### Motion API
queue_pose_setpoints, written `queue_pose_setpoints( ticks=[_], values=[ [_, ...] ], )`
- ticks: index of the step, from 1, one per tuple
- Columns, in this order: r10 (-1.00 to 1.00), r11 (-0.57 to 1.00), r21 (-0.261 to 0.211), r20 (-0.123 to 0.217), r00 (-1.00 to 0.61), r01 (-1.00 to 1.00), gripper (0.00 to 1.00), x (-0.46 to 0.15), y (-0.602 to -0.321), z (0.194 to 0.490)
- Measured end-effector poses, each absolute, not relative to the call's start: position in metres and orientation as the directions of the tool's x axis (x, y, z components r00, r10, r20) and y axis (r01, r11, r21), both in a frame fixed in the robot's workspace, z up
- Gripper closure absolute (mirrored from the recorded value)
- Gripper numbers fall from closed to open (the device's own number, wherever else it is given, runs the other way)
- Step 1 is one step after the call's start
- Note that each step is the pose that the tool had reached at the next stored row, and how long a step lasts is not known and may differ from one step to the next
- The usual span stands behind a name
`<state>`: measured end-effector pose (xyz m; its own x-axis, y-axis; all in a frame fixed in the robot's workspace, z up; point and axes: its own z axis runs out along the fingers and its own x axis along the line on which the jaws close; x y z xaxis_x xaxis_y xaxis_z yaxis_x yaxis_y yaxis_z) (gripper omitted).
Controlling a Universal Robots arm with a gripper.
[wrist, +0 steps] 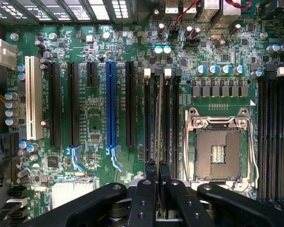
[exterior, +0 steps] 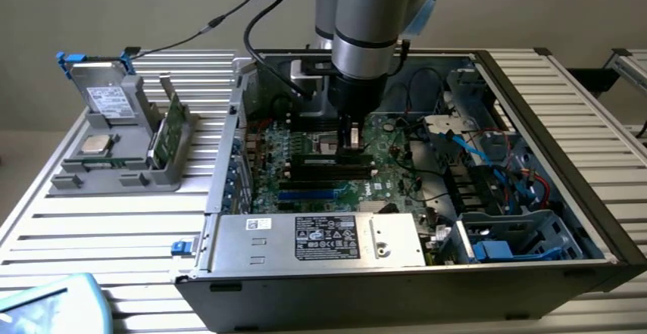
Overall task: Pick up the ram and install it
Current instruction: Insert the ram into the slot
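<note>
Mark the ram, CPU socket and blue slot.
ram [wrist: 157,118], wrist view, its thin edge.
CPU socket [wrist: 221,152], wrist view, centre contacts.
blue slot [wrist: 110,104], wrist view, mid-length.

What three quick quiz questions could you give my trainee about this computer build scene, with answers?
1. True or false: the processor socket on the motherboard is empty.
2. The gripper, shut on the ram, hangs over: A) the memory slots beside the socket; B) the power supply; C) the table outside the case.
3. Which silver part rests in the grey holder in front of the drive?
Key: 1 true; 2 A; 3 the processor chip.
</note>
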<state>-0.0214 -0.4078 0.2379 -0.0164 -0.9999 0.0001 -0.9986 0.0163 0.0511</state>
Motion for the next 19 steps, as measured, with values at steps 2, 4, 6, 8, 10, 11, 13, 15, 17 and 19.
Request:
queue_pose_setpoints(
  ticks=[2, 4, 6, 8, 10, 11, 13, 15, 17, 19],
  values=[
    [-1.0, 0.016, 0.051, 0.0, -0.016, -0.999, 0.87, -0.0214, -0.4078, 0.2378],
    [-1.0, 0.016, 0.051, 0.0, -0.016, -0.999, 0.87, -0.0213, -0.4076, 0.2372],
    [-1.0, 0.017, 0.051, 0.008, -0.016, -0.999, 0.87, -0.0214, -0.4077, 0.2361],
    [-1.0, 0.017, 0.051, 0.021, -0.016, -0.999, 0.87, -0.0214, -0.4076, 0.2346],
    [-1.0, 0.018, 0.051, 0.027, -0.016, -0.999, 0.87, -0.0213, -0.4076, 0.2344],
    [-0.999, 0.018, 0.051, 0.027, -0.016, -0.999, 0.87, -0.0213, -0.4076, 0.2345],
    [-0.999, 0.018, 0.051, 0.028, -0.016, -0.999, 0.87, -0.0214, -0.4076, 0.2344],
    [-0.999, 0.018, 0.05, 0.032, -0.016, -0.999, 0.87, -0.0214, -0.4076, 0.2342],
    [-0.999, 0.018, 0.05, 0.037, -0.016, -0.999, 0.87, -0.0214, -0.4075, 0.234],
    [-0.999, 0.017, 0.05, 0.04, -0.015, -0.999, 0.87, -0.0213, -0.4075, 0.2341]
  ],
)
